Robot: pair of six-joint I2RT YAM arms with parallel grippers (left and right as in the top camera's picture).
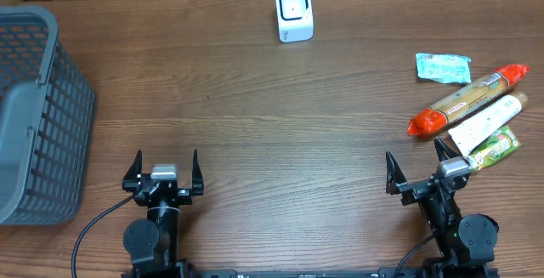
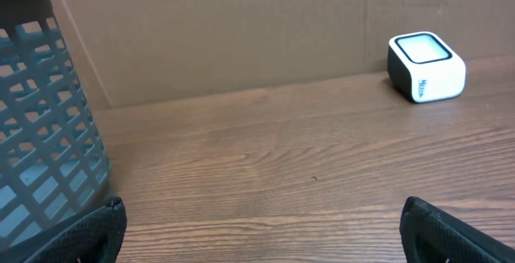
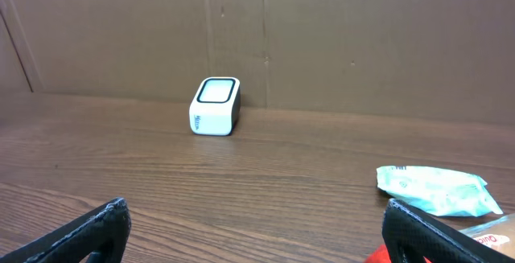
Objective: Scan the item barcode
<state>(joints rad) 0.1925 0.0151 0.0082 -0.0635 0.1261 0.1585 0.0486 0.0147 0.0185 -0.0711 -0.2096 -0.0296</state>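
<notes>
Both jaws stand spread wide, gripping nothing: the left gripper (image 1: 164,163) and right gripper (image 1: 416,153) sit at the table's (image 1: 280,116) near edge. The items lie outside the right jaws, to their right: white tube (image 1: 486,121) just beside one finger, green pouch (image 1: 496,148), red-ended packet (image 1: 469,98), teal packet (image 1: 442,67) farther. The scanner (image 1: 294,13) stands well ahead
</notes>
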